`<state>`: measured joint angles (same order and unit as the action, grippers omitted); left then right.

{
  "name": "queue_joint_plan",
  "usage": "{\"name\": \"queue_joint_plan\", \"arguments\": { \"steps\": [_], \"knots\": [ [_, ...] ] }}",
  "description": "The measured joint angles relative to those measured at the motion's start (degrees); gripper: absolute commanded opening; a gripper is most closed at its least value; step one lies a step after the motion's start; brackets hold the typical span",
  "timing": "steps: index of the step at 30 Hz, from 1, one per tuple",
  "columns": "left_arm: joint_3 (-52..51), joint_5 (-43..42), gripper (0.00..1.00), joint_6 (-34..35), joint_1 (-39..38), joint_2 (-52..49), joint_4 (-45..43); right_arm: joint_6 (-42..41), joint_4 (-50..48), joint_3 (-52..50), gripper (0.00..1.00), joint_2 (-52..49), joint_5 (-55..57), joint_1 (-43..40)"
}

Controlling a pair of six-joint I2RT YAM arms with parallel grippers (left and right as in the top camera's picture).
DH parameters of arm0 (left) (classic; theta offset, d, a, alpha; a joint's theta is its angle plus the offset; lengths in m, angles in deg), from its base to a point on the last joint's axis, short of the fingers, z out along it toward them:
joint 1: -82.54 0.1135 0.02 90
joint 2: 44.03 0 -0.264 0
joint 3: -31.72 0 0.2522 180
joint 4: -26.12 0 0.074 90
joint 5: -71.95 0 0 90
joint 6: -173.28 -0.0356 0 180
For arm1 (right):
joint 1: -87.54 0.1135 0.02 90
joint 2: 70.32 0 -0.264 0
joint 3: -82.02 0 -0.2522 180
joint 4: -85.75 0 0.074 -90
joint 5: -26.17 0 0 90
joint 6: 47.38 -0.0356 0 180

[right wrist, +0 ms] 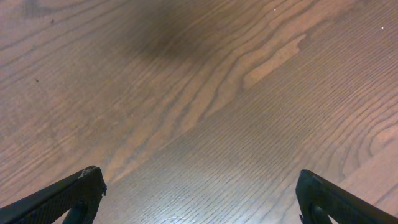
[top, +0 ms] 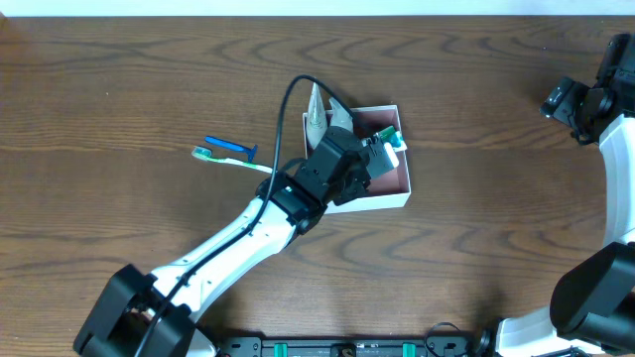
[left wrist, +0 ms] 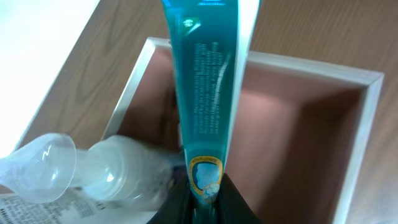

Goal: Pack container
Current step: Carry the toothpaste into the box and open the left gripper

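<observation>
The container (top: 389, 184), a shallow square box with white walls and a pink-brown inside, sits mid-table. My left gripper (top: 369, 159) hangs over it, shut on a teal tube (top: 387, 135). In the left wrist view the tube (left wrist: 204, 93) runs up from my jaws (left wrist: 205, 202) across the box's inside (left wrist: 292, 124). A clear bottle with a rounded cap (left wrist: 93, 168) lies at the box's left side; in the overhead view it (top: 318, 116) shows at the box's far-left corner. My right gripper (top: 578, 103) is open and empty at the far right.
A green-and-white toothbrush (top: 226, 159) and a blue razor (top: 230, 147) lie on the wooden table left of the box. The right wrist view shows only bare wood (right wrist: 205, 93) between my open right fingers (right wrist: 199, 193).
</observation>
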<state>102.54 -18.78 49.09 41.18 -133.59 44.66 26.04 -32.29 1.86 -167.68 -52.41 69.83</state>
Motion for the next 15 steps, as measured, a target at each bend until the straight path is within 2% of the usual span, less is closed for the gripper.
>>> {"name": "queue_joint_plan", "arguments": {
  "steps": [3,5,6,7,8,9,15],
  "knots": [
    [0.0,2.86,0.13,-4.63,0.0,-1.27,0.07,0.0,0.0,0.0,0.99,0.0,0.0,0.0],
    [0.0,3.98,0.36,-7.54,0.0,-2.01,0.04,0.02,0.0,0.0,0.99,0.0,0.0,0.0],
    [0.0,4.2,0.43,-8.57,0.0,-2.32,0.13,0.02,0.0,0.0,0.99,0.0,0.0,0.0],
    [0.0,4.57,0.7,-9.16,0.0,-2.54,0.2,0.02,0.0,0.0,0.99,0.0,0.0,0.0],
    [0.0,4.79,0.88,-9.77,0.0,-2.71,0.35,0.02,-0.02,0.0,0.99,0.0,0.0,0.0],
    [0.0,5.09,0.99,-10.05,0.0,-2.71,0.59,0.02,-0.02,0.0,0.99,0.0,-0.02,0.0],
    [0.0,5.66,0.98,-11.1,-0.07,-2.69,0.79,0.02,0.0,0.0,0.99,0.0,0.0,0.0]
  ]
}}
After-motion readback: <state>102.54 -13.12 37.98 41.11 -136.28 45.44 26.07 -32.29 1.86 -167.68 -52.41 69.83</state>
